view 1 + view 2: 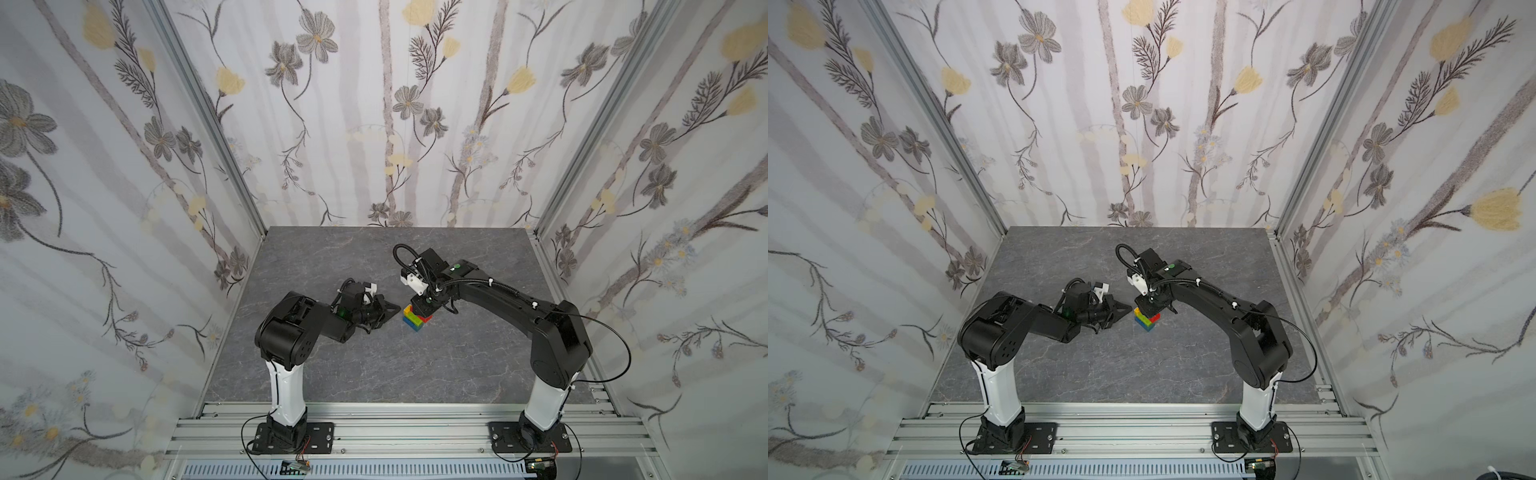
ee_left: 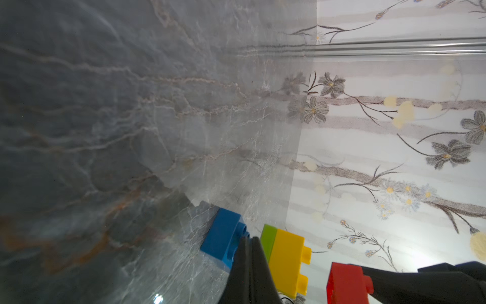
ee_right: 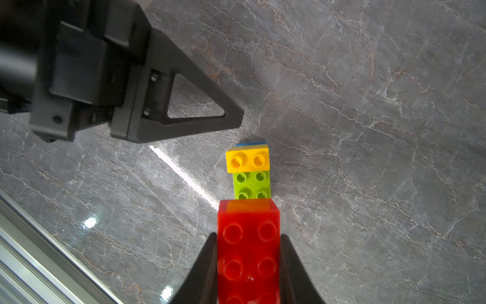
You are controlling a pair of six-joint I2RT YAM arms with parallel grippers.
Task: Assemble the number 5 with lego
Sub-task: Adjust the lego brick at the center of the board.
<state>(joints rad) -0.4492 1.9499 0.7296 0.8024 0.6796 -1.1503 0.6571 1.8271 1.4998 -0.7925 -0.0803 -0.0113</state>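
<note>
A partly built lego stack [image 1: 415, 321] stands mid-table, seen in both top views [image 1: 1145, 322]. In the right wrist view a yellow brick [image 3: 247, 160] tops a lime-green brick [image 3: 252, 185], with a sliver of blue brick [image 3: 251, 143] beyond them. My right gripper [image 3: 248, 237] is shut on a red brick [image 3: 248, 252] and holds it just above the stack, apart from the yellow studs [image 2: 306, 254]. My left gripper [image 2: 249, 240] is shut and empty. Its tip sits beside the blue brick [image 2: 223, 237], left of the stack [image 1: 397, 309].
The grey marbled table [image 1: 332, 374] is walled in by floral panels on three sides, with an aluminium rail [image 1: 374, 432] along the front. The two arms converge at the stack, their grippers close together.
</note>
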